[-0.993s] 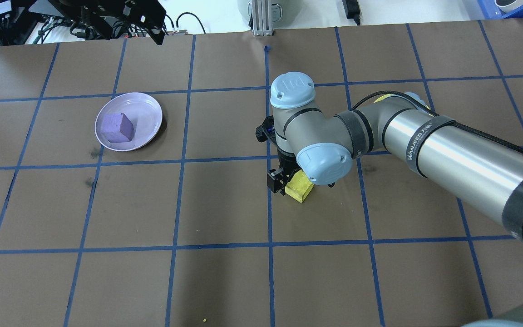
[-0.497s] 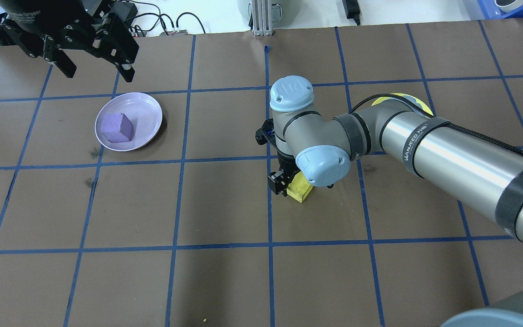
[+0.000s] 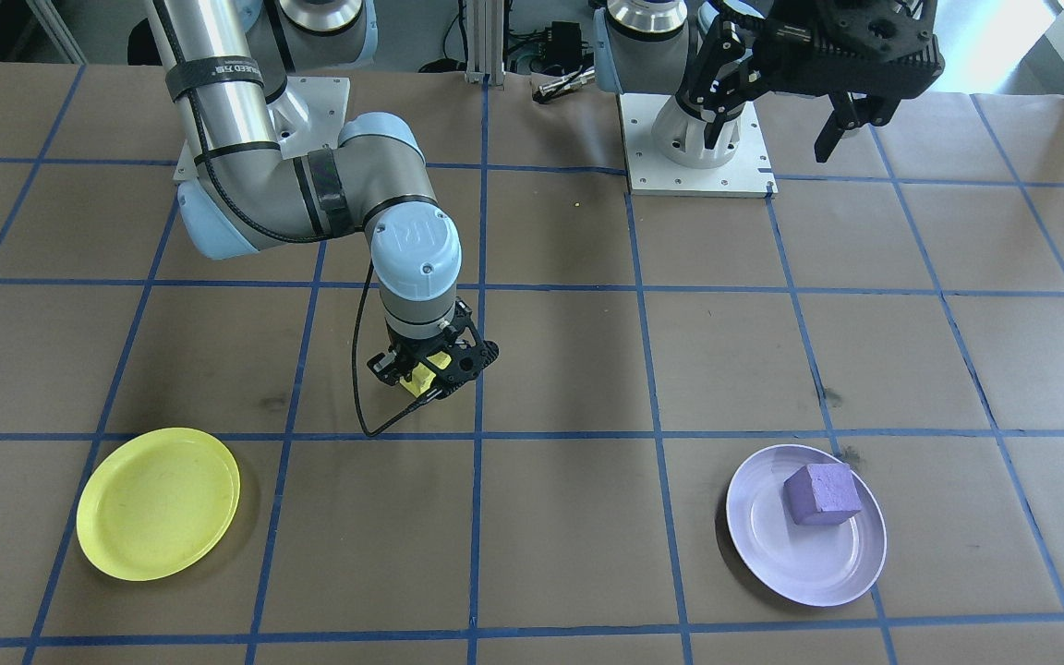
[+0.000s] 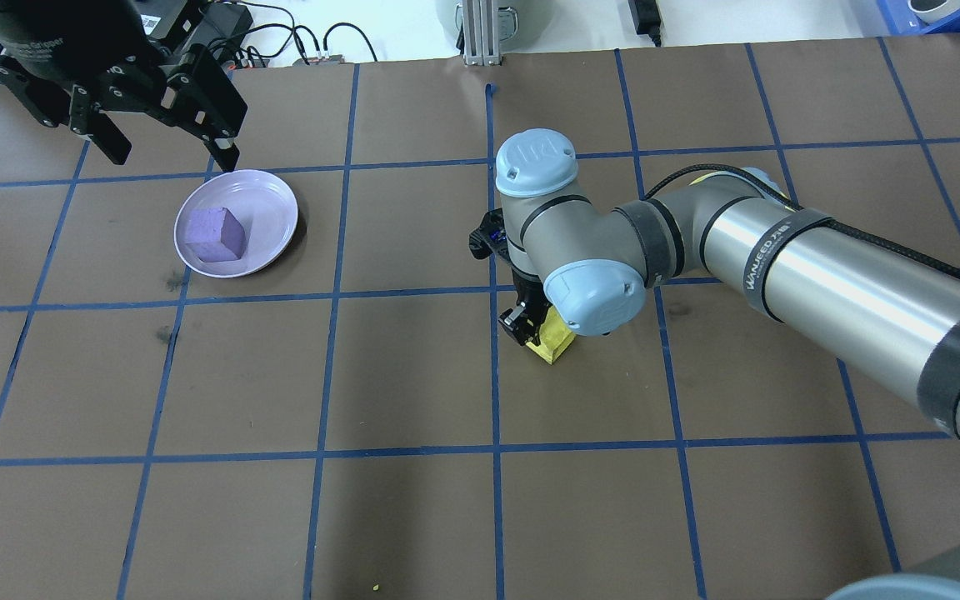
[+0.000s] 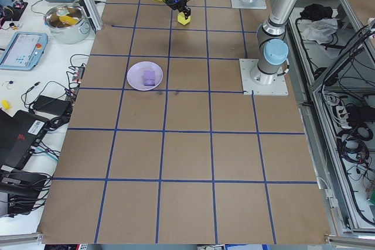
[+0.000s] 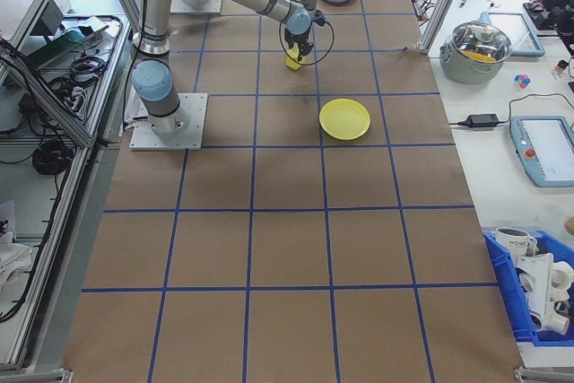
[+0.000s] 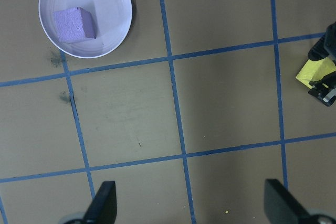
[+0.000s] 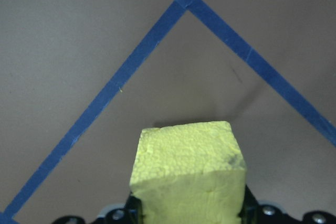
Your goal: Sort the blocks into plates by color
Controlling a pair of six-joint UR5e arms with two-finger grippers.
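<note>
Right gripper [image 3: 431,369] grasping the yellow block [image 8: 188,174]
Its fingers clench the block's sides; the left gripper [image 4: 165,137] hangs released, fingers spread wide.

Two arms, matching build. Silver metal tube links; grey joint housings closed by pale blue round caps, the caps embossed with a logo and set with small screws. Black bands around the right arm [image 4: 780,258] tube, one carrying white lettering. Thin black cable running along that arm's links, looping loose near the wrist. Round pedestal bases on square white plates [image 3: 694,152] bolted at the corners. Right tool [image 3: 433,365]: black, skeletal linkage frame. Left tool [image 4: 165,117]: black, bulkier body, faint white lettering on its housing.
</note>
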